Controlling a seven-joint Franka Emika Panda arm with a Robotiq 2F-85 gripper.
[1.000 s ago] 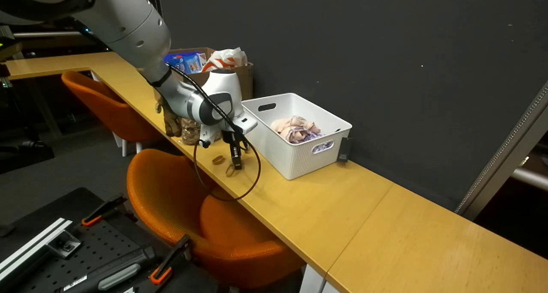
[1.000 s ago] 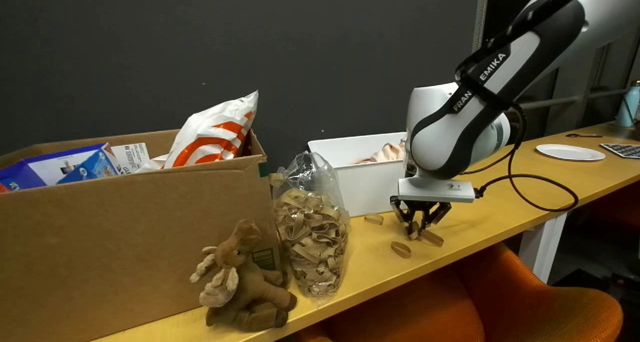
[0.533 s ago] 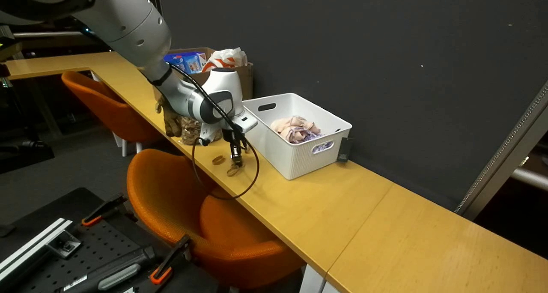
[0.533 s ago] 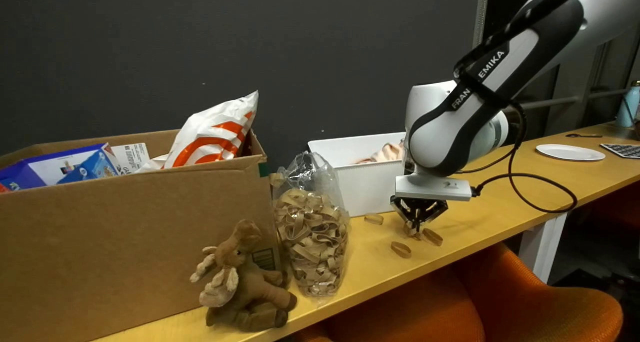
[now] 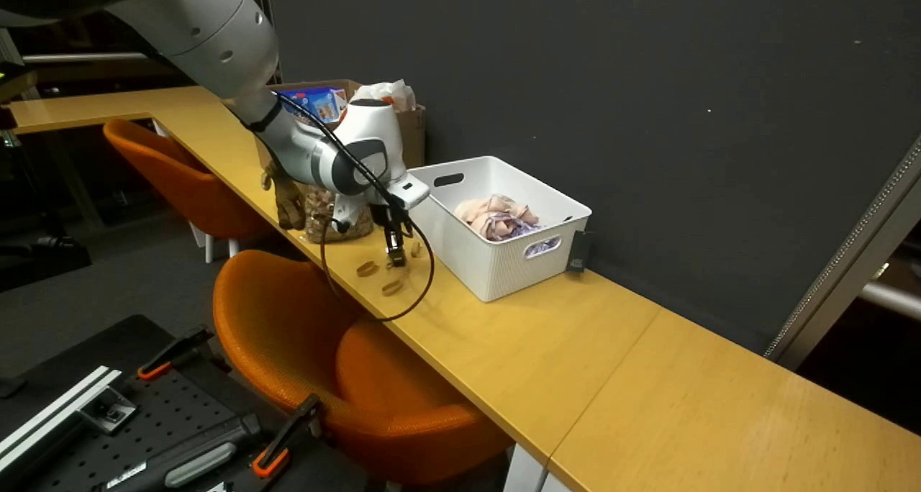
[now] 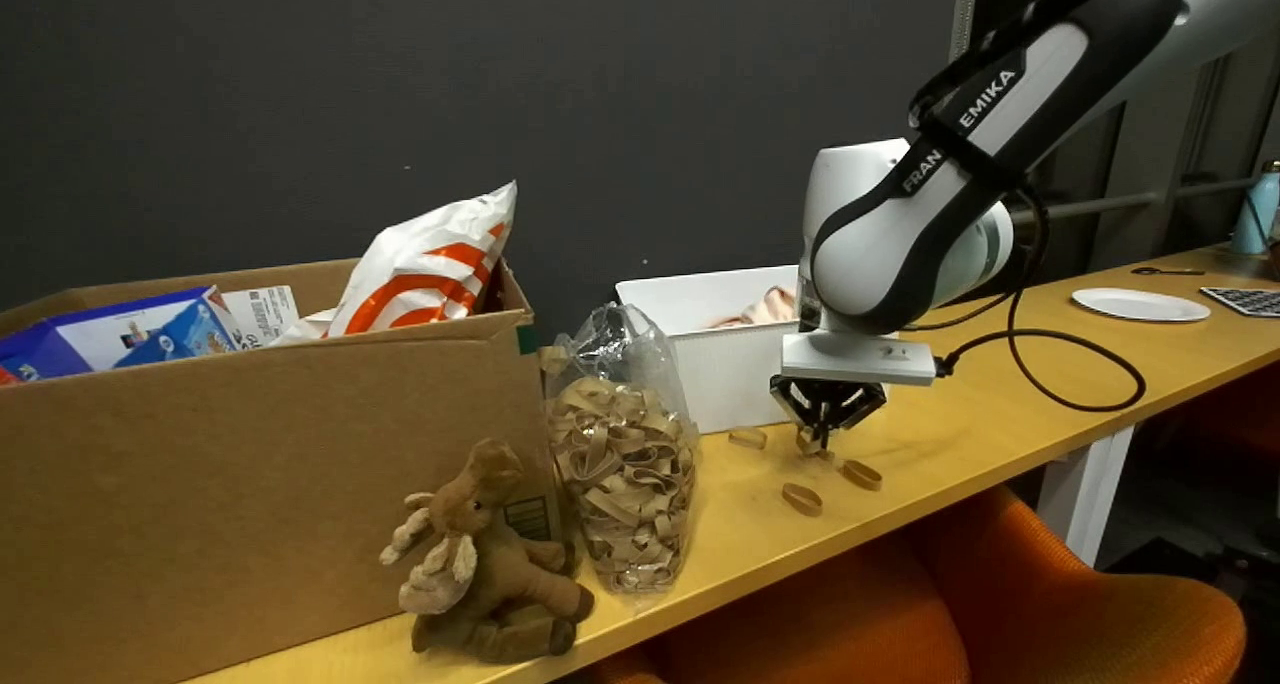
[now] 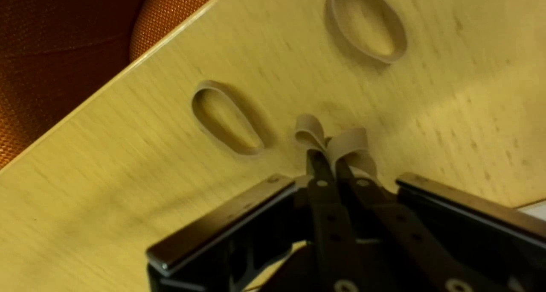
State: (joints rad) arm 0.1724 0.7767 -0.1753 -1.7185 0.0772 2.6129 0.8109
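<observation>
My gripper (image 7: 326, 162) is shut on a tan rubber band (image 7: 350, 143). The band is pinched into a bow shape, with a loop on each side of the fingertips. In both exterior views the gripper (image 5: 395, 260) (image 6: 821, 442) points down a little above the table, and the held band (image 6: 806, 440) shows only in part. Two loose tan bands lie on the table near it: a nearer band (image 6: 862, 475) and one by the front edge (image 6: 802, 500). A third loose band (image 6: 747, 438) lies near the white bin (image 6: 735, 379).
The white bin, with pinkish cloth (image 5: 493, 215) inside, stands beside the gripper. A clear bag of bands (image 6: 625, 484), a plush moose (image 6: 500, 564) and a full cardboard box (image 6: 300, 494) stand along the table. Orange chairs (image 5: 273, 319) sit at its front edge. A white plate (image 6: 1140, 305) lies farther along.
The gripper was open around the band at the table a second ago, then shut on it. It has since risen slightly and shifted toward the bag of bands, carrying the band.
</observation>
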